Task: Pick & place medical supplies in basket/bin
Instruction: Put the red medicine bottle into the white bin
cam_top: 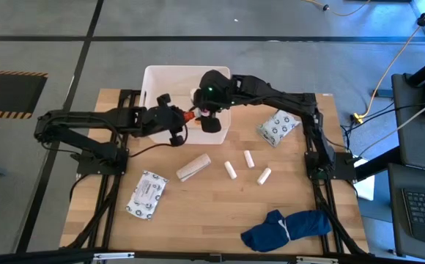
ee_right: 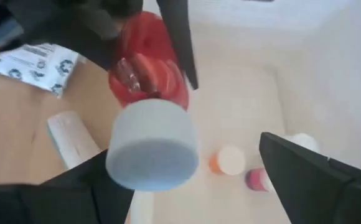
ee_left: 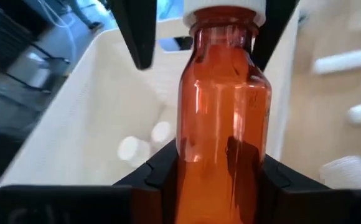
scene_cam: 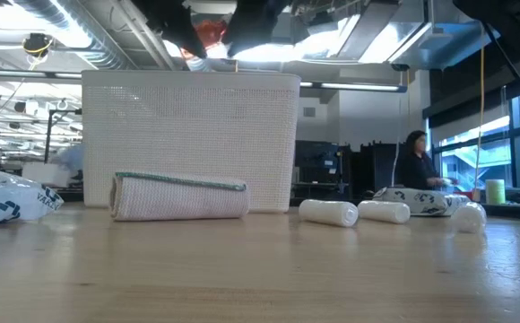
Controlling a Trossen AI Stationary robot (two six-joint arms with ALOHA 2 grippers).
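An orange bottle point(ee_left: 224, 106) with a white cap point(ee_right: 152, 146) is held in my left gripper point(ee_left: 221, 171) above the white bin point(cam_top: 152, 81). My right gripper point(ee_right: 193, 180) is open, its fingers on either side of the cap end and, as far as I can see, clear of it. In the bin lie a small orange bottle point(ee_right: 227, 160), a red one point(ee_right: 258, 179) and white pieces. On the table lie a tan bandage roll point(cam_top: 194, 166), three white cylinders point(cam_top: 230, 170) and two printed packets point(cam_top: 148, 194) point(cam_top: 278, 126). My left gripper pinches the orange bottle's lower body point(ee_left: 187, 155) between its two fingers point(ee_left: 155, 177). The bottle runs along the fingers, its cap end pointing away from the wrist. It is lifted clear, above the bin's near side.
A dark blue cloth bundle point(cam_top: 286, 227) lies near the table's near right corner. Both arms meet over the bin's near wall point(scene_cam: 188, 135). In the low view a person point(scene_cam: 417, 166) shows in the room behind the table.
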